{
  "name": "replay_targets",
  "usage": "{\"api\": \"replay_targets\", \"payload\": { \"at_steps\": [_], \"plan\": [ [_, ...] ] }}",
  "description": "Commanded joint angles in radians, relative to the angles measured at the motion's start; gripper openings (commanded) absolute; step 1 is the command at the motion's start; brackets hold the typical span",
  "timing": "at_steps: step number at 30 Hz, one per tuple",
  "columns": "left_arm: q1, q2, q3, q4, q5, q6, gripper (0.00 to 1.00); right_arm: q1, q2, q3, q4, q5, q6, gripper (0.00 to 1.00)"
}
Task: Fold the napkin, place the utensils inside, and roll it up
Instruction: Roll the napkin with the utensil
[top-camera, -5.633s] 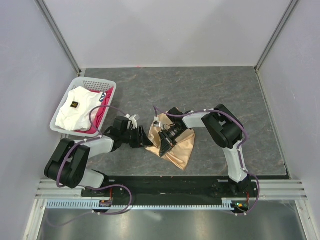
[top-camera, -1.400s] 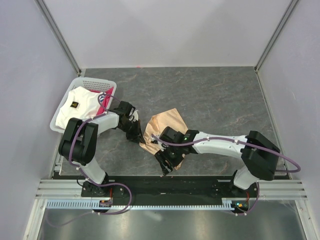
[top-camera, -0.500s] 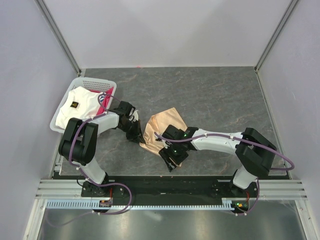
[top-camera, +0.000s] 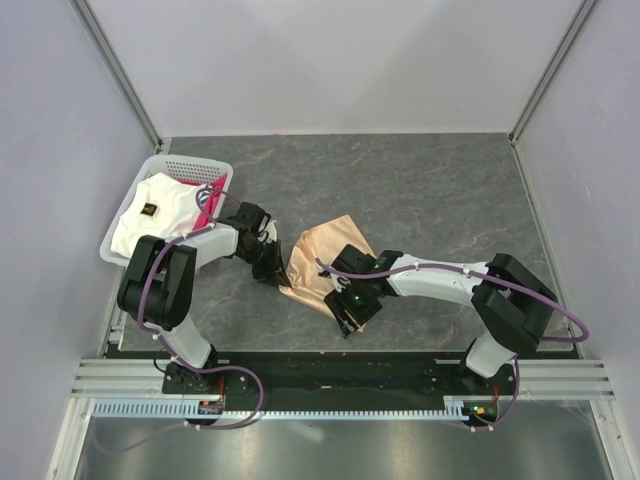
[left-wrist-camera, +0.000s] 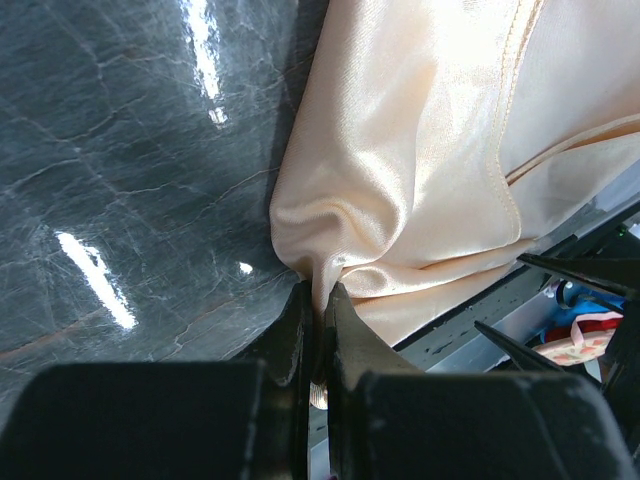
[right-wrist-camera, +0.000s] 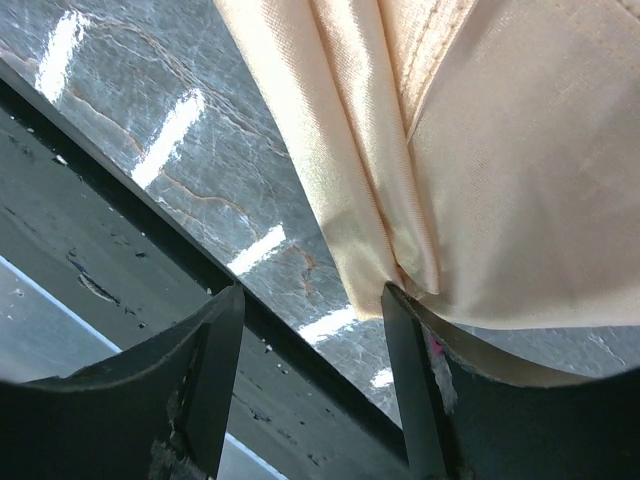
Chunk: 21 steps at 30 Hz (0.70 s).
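Lying near the front middle of the table, the napkin (top-camera: 322, 252) is a thin peach-tan cloth with a soft satin sheen, plain and unpatterned. It is folded over on itself into an uneven, roughly four-sided shape, its far corner pointing away from the arms. In the left wrist view the napkin (left-wrist-camera: 410, 160) shows broad smooth panels, a stitched hem running across its near side, and a puckered bulge where the cloth gathers to a point. In the right wrist view the napkin (right-wrist-camera: 510, 170) shows several layers stacked, with long folded edges narrowing down to one corner.

The left gripper (top-camera: 274, 272) meets the napkin's left edge; its fingers (left-wrist-camera: 296, 335) are pressed tight together on that gathered pucker. The right gripper (top-camera: 352, 312) sits at the napkin's near right corner with its fingers (right-wrist-camera: 214, 372) spread wide, one prong touching the cloth's corner and the other apart from it over the table.

Beneath lies the dark grey marbled table (top-camera: 430, 190). At its left edge stands a white basket (top-camera: 168, 165) holding a white cloth (top-camera: 150, 222) and a pink-red cloth (top-camera: 206, 226).
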Motion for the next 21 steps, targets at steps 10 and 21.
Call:
{"api": "replay_targets", "payload": {
  "at_steps": [10, 21],
  "plan": [
    [0.002, 0.006, 0.02, -0.015, -0.026, 0.044, 0.02, -0.006, -0.075, 0.063, -0.082, 0.015, -0.007, 0.66],
    [0.002, 0.027, 0.021, -0.017, -0.015, 0.045, 0.02, 0.156, -0.029, 0.242, 0.072, 0.42, -0.104, 0.65]
  ]
}}
